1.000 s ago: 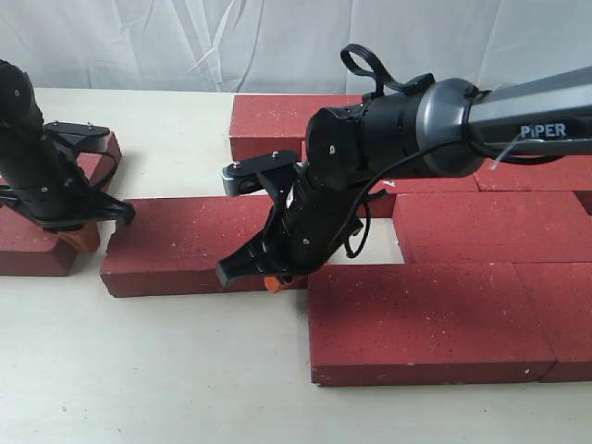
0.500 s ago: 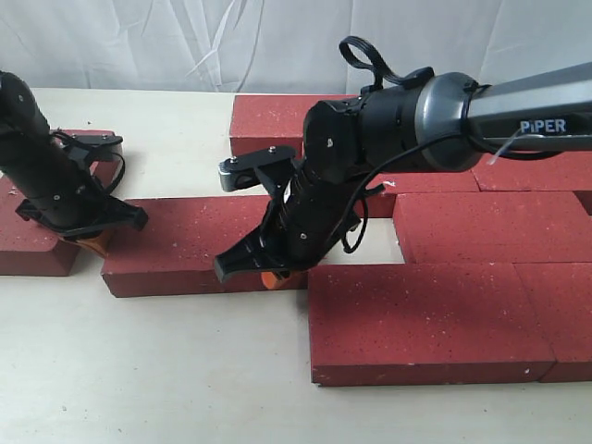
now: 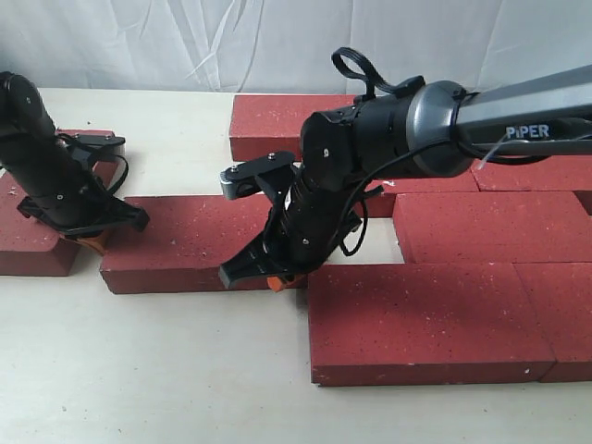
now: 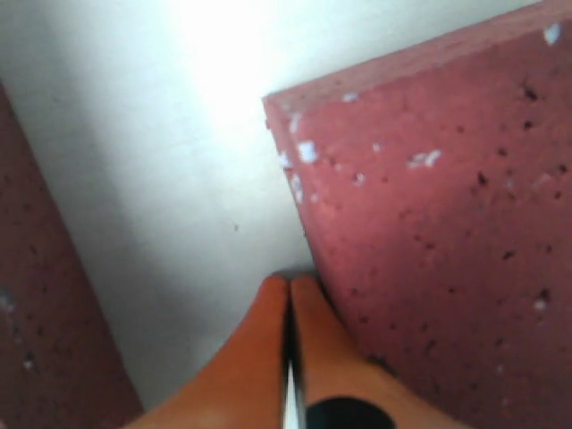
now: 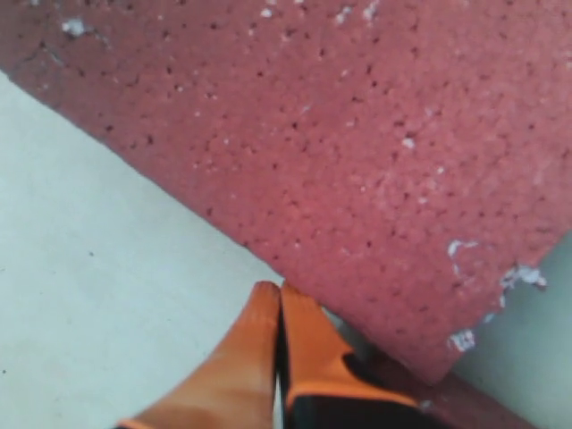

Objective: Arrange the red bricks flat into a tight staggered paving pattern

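Jaws closed on left gripper [image 3: 88,242] and right gripper [image 3: 271,282], both angled down beside one red brick [image 3: 185,242]

Dark-red rectangular paving bricks [image 3: 185,242], white-speckled and dark-pitted, beside left gripper [image 3: 90,242] and right gripper [image 3: 272,282]. Both are black with orange fingertips [image 5: 259,340]. Cream matte tabletop [image 3: 139,370].

Gritty, rough matt red bricks [image 3: 425,319] w/ white specks, smooth matt table [image 3: 139,370], right hand [image 5: 279,299] tips orange, prob. rubber

The pale table [image 3: 166,370] bears flat red bricks [image 3: 425,319], perhaps eight, several only partly in view.
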Tool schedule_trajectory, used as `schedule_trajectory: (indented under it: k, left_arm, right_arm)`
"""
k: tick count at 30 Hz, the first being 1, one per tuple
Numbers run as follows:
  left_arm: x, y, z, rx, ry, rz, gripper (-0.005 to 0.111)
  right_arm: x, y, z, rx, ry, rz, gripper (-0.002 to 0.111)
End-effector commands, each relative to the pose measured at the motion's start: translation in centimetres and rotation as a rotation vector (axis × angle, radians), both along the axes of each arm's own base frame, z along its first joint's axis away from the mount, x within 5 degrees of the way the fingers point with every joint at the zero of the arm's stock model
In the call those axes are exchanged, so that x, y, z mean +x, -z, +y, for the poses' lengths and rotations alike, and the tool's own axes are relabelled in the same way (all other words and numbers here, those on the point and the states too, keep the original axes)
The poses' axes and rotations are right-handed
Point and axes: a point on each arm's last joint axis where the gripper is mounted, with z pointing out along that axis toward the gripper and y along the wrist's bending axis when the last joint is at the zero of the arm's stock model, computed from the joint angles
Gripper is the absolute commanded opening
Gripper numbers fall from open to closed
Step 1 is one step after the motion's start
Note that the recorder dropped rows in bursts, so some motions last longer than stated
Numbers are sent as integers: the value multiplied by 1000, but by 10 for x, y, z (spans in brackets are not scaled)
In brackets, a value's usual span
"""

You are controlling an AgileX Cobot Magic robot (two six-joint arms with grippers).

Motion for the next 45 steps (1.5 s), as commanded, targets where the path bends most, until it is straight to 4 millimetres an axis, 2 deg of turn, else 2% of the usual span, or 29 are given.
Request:
schedule_trajectory:
  k: [1,21,26,28,29,30,31,34,37,39,45]
  left_arm:
    - [3,1,-4,-7,-15,-14,0]
    - [2,-1,-17,-117,-12,-6,0]
    - [2,1,-6,-56,5,-3,0]
    - [3,-2,2,-57,-18,-8,0]
    - [4,-5,7,-58,-31,-18,0]
    - [4,-6,8,-60,-35,-19,0]
    - [3,-7,8,-61,-33,-21,0]
    - [3,-8,8,-61,-33,-23,0]
    - [3,-8,8,-61,-27,-23,0]
    - [3,-8,8,-61,-27,-23,0]
    - [3,-8,7,-64,-29,-24,0]
  right_arm:
    - [5,-1,1,0,2,-51,-1]
    - [4,-1,0,-6,1,-43,-1]
    - [4,-1,0,-12,29,-35,-1]
    - [3,-11,0,17,38,-46,-1]
    - [4,-26,-1,38,37,-72,-1]
    - [6,-37,-3,49,45,-89,-1]
    - [13,-59,-12,71,77,-119,-1]
    - [28,-84,-34,94,171,-163,-1]
    - [43,-88,-59,91,260,-160,-1]
    - [49,-84,-68,79,291,-135,-1]
    - [59,-64,-68,66,297,-133,-1]
